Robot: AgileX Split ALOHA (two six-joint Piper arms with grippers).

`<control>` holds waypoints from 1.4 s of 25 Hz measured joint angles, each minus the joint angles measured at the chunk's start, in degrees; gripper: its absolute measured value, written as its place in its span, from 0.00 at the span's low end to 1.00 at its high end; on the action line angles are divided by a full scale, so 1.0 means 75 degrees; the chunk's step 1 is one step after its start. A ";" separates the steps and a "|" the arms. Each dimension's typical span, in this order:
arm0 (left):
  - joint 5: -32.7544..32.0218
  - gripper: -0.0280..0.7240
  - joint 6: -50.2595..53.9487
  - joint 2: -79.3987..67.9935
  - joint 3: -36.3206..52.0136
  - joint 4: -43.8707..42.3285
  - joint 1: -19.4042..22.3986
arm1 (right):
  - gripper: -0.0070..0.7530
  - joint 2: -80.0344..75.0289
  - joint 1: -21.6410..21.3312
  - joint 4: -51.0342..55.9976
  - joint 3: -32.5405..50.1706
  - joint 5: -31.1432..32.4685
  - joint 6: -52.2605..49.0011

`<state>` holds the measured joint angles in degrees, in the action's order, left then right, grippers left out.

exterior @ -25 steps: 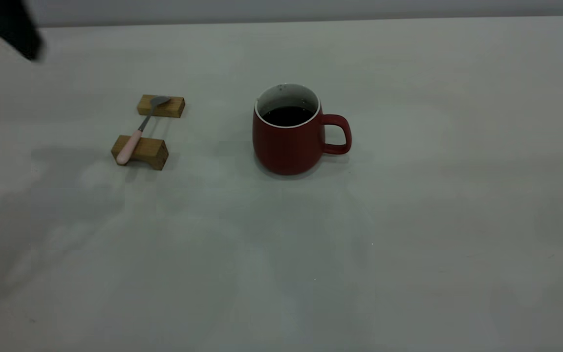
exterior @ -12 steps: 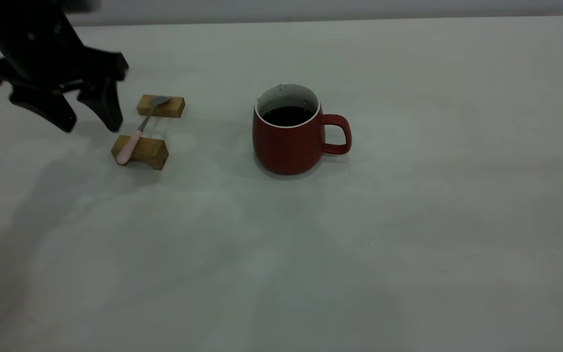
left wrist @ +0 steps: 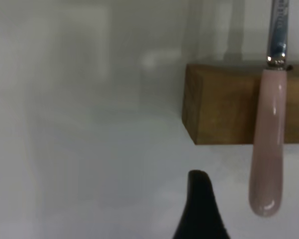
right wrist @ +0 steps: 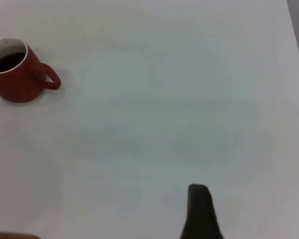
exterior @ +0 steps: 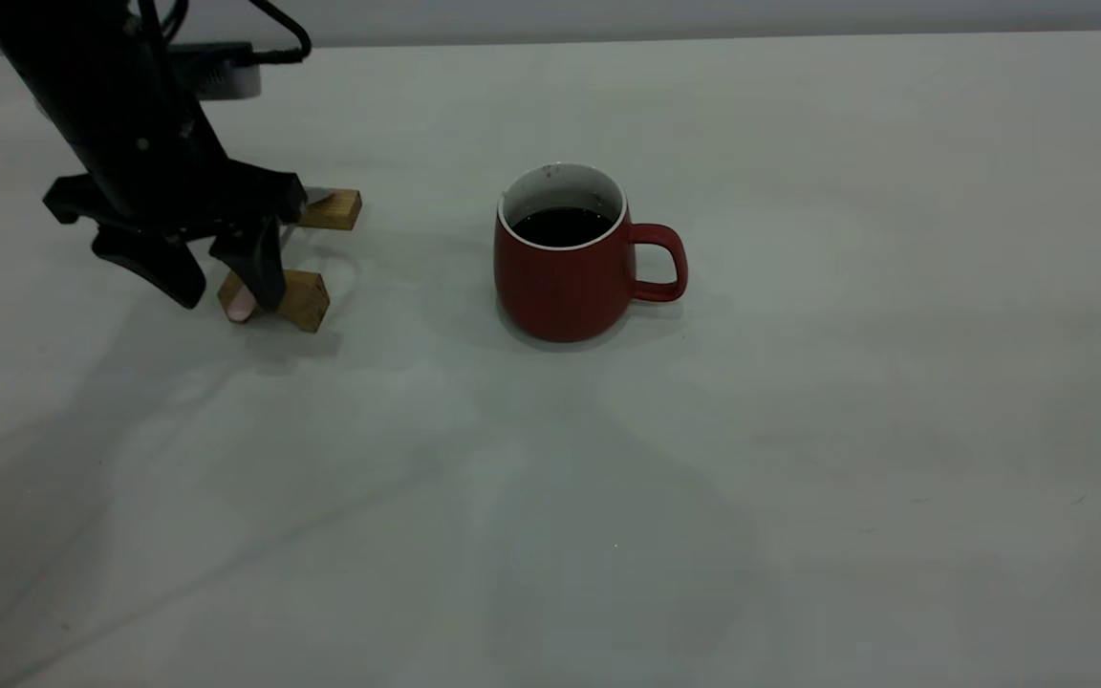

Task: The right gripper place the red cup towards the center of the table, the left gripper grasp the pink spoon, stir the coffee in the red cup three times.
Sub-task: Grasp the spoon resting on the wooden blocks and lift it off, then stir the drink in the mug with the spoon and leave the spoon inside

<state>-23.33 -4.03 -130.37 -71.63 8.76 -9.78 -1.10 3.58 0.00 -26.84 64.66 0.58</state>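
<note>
Spoon (exterior: 243, 302) on two wooden blocks (exterior: 300, 298), left side of table (exterior: 799, 430), handle end poking out past near block. My left gripper (exterior: 226, 287) just swung in from far corner, now low over handle, fingers spread, nothing gripped. Cup (exterior: 565, 256) already mid-table, coffee (exterior: 562, 226) inside. Right gripper (right wrist: 199, 214) high, well clear; fingers: cannot tell. Next, I reckon: close on handle.

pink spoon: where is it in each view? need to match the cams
Exterior: pink spoon at left, mostly hidden behind the left gripper; only its handle tip and part of its metal end show.
Left wrist: handle lies across the wooden block.
Right wrist: not in view.
Shared landmark: that wooden block.
</note>
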 joint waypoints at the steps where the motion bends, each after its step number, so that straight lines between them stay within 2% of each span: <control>1: 0.0042 0.83 -0.0007 -0.0050 -0.0010 0.0000 0.0000 | 0.78 0.0000 0.0000 0.0000 0.0000 0.0000 0.0000; 6: 0.0190 0.77 -0.0006 -0.0229 -0.0024 0.0000 -0.0055 | 0.78 0.0000 0.0000 0.0000 0.0000 0.0000 0.0000; 9: 0.0282 0.70 -0.0006 -0.0245 -0.0024 0.0000 -0.0086 | 0.78 0.0000 0.0000 0.0000 0.0000 0.0000 0.0000; 12: 0.0328 0.57 -0.0006 -0.0245 -0.0024 0.0000 -0.0086 | 0.78 0.0000 0.0000 0.0000 0.0000 0.0000 0.0000; 16: 0.0338 0.31 -0.0006 -0.0245 -0.0024 0.0000 -0.0086 | 0.78 0.0000 0.0000 0.0000 0.0000 0.0000 0.0000; 17: 0.0338 0.27 -0.0006 -0.0245 -0.0024 0.0000 -0.0086 | 0.78 0.0000 -0.0008 0.0000 0.0000 0.0000 0.0000; 21: 0.0227 0.27 0.0049 -0.0238 -0.0067 0.0000 -0.0086 | 0.78 0.0000 -0.0008 0.0000 0.0000 0.0000 0.0000; 24: -0.0657 0.27 0.0409 -0.0063 -0.0422 0.0068 -0.0086 | 0.78 0.0000 -0.0008 0.0000 0.0000 0.0000 0.0000; 28: -0.2291 0.27 0.1624 0.0519 -0.1330 0.0951 -0.0086 | 0.78 0.0000 -0.0008 0.0000 0.0000 0.0000 0.0000; 32: -0.3929 0.27 0.3842 0.0882 -0.2065 0.2468 -0.0086 | 0.78 0.0000 -0.0008 0.0000 0.0000 0.0000 0.0000; 35: -0.4728 0.27 0.5504 0.0910 -0.2374 0.4330 -0.0086 | 0.78 0.0000 -0.0008 0.0000 0.0000 0.0000 0.0000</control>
<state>-58.80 37.25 -123.55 -89.43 41.24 -10.43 -1.10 3.52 0.00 -26.84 64.66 0.58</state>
